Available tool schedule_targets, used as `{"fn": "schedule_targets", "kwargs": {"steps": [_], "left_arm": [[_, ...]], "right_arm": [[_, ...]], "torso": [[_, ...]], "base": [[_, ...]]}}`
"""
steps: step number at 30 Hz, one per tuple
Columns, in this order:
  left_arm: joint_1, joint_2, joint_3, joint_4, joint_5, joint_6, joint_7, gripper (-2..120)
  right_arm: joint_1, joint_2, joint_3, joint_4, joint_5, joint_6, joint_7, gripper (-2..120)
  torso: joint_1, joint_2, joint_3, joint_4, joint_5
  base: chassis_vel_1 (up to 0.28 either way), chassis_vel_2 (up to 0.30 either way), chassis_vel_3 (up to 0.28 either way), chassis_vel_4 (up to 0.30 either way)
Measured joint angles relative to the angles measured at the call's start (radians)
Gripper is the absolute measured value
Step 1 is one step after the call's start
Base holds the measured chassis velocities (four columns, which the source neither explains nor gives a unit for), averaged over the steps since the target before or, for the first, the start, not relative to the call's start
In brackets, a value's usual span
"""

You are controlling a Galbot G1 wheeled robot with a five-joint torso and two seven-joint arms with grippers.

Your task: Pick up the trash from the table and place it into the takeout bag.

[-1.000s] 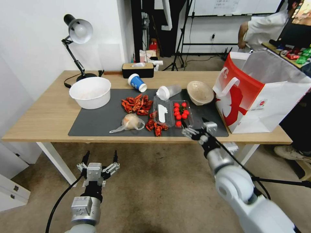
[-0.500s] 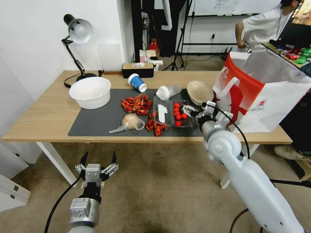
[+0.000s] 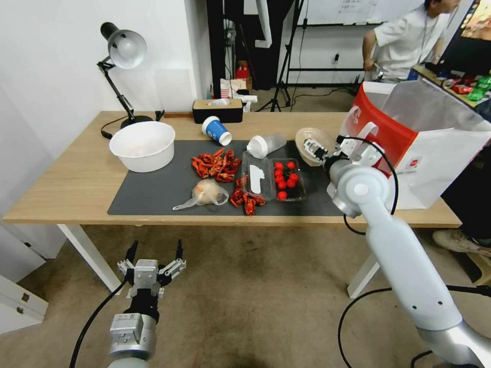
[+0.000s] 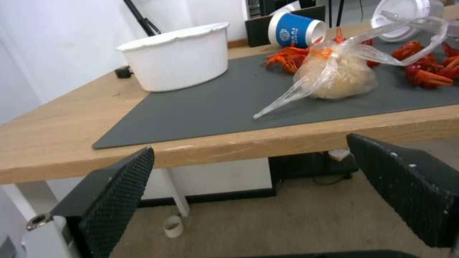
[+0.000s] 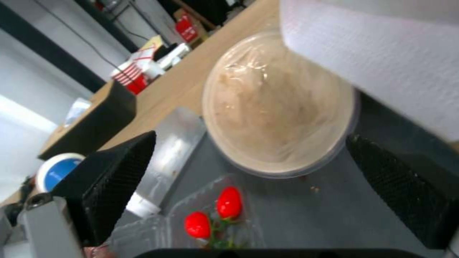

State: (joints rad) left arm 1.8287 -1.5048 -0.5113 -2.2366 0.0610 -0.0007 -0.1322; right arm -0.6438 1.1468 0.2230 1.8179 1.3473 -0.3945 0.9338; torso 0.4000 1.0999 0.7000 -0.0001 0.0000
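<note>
- Black-padded, my left gripper (image 3: 153, 255) is hanging below and in front of the table (image 3: 66, 189) edge, its fingers (image 4: 117, 200) spread wide and holding nothing; it is sitting well apart from all the trash.
- Lying on the dark grey mat (image 3: 153, 197) at the left is one large white bowl (image 3: 142, 145), which I am not counting as trash.
- Lying tipped on its side beyond the mat's far edge is one blue paper cup (image 3: 217, 130), base turned toward me.
- Resting near the table's front edge is one small clear plastic bag (image 3: 205, 194), knotted, the item nearest my left gripper.
- Lying on its side mid-mat is one translucent white-lidded cup (image 3: 266, 144), long axis running left to right; just in front of it sits one clear box of red tomatoes (image 3: 284, 179).
- Sitting just left of the takeout bag (image 3: 429, 153) is one tan round bowl (image 3: 313, 144), the item my right arm is nearer to.
- Reaching over the mat, my right gripper (image 3: 332, 148) is holding its fingers (image 5: 114, 175) spread and empty; in the right wrist view the bowl (image 5: 279, 111) lies straight ahead, framed between the pads, so I judge the coming move turns on closing that gap forward.
- I am seeing no red soda can.
</note>
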Motion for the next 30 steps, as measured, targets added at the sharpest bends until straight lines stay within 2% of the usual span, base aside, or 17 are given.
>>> {"fn": "schedule_targets", "kwargs": {"steps": [12, 30], "left_arm": [[0.006, -0.001, -0.002, -0.007, 0.000, -0.001, -0.001, 100], [0.026, -0.003, -0.002, -0.017, 0.002, -0.007, -0.002, 100]], "right_arm": [[0.018, 0.024, 0.004, -0.026, 0.011, -0.028, 0.125, 100], [0.019, 0.046, 0.012, -0.057, 0.032, -0.029, 0.134, 100]], "torso": [[0.000, 0.000, 0.000, 0.0001, 0.0000], [0.000, 0.000, 0.000, 0.0000, 0.0000]], "base": [[0.000, 0.000, 0.000, 0.000], [0.000, 0.000, 0.000, 0.000]]}}
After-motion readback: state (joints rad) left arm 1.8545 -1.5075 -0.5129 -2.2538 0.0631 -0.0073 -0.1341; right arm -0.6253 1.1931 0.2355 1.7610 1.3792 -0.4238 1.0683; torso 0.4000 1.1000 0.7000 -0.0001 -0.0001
